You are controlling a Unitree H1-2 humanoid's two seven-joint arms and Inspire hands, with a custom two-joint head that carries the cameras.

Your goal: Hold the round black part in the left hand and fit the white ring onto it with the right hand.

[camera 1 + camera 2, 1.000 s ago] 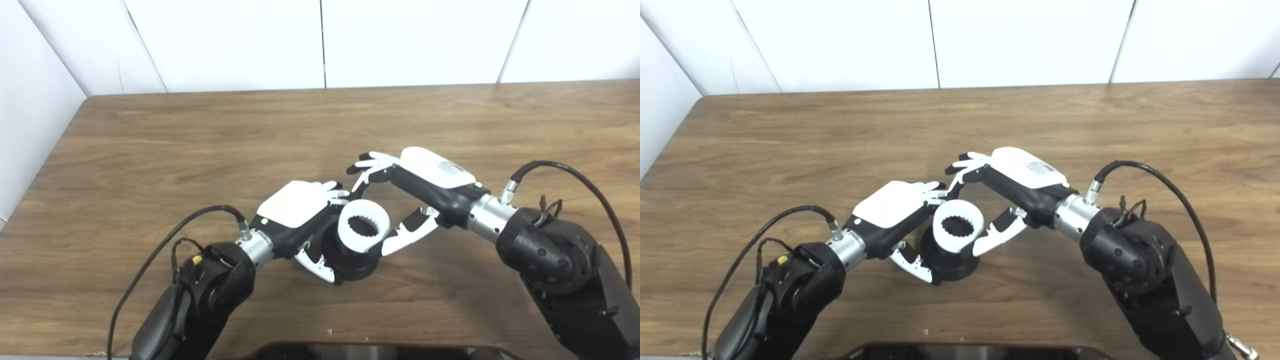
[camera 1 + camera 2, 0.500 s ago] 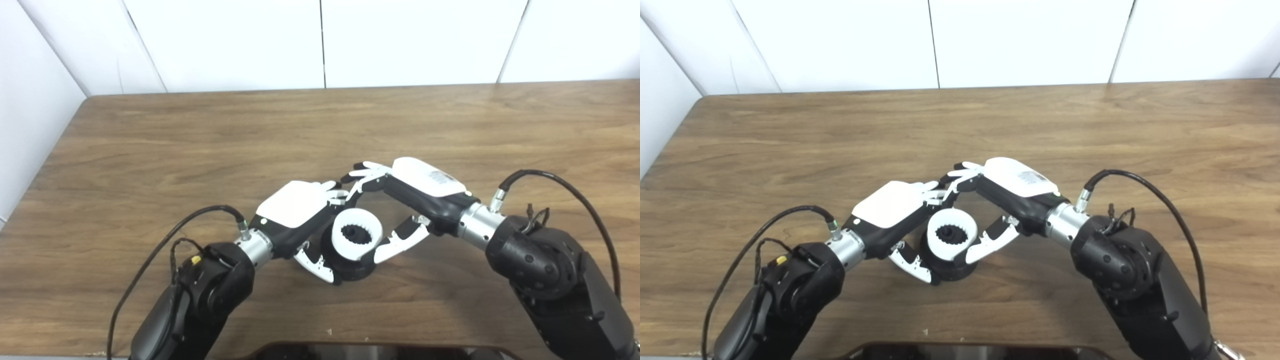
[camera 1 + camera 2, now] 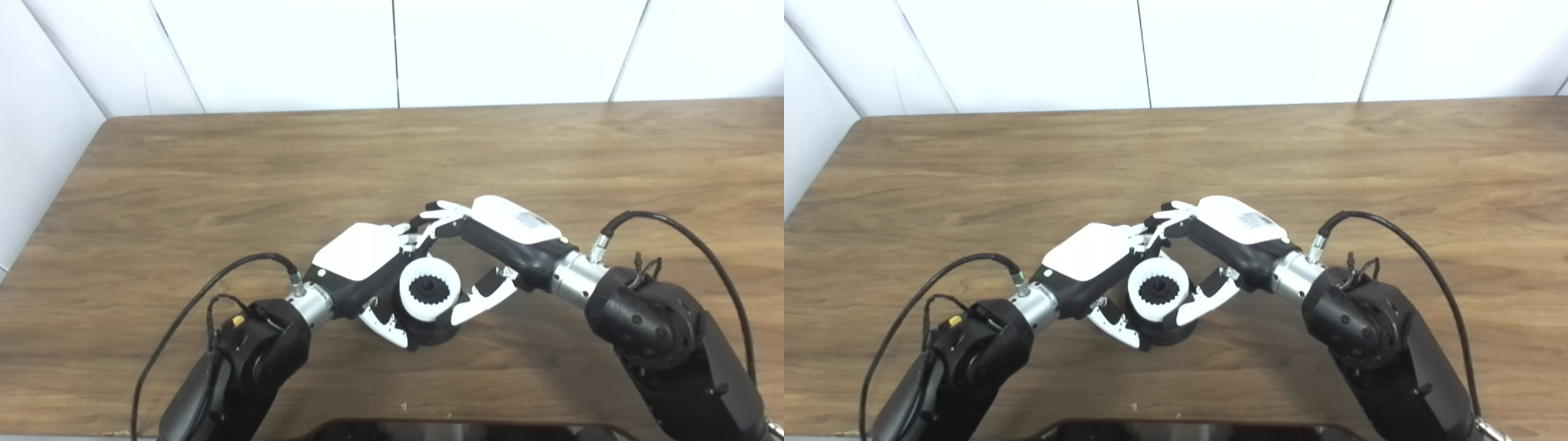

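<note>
- We are judging that the fitting step is in hand: the white ring [image 3: 429,289] is sitting on top of the round black part [image 3: 432,325], just below the centre of the frame, and a dark toothed hub is showing through its hole.
- We cannot tell whether the ring is already fully seated or only resting on the hub.
- We think the next move is calling for a straight push down, with the teeth of the ring matching the teeth of the hub; a tilted push could jam it.
- Our left hand [image 3: 366,264] is curling around the left side of the black part, thumb at the lower front, and is gripping it on the table [image 3: 245,171].
- Our right hand [image 3: 484,257] is closing on the ring from the right: thumb touching its lower right edge, fingers [image 3: 436,215] bending over behind it, near the left hand's fingertips.
</note>
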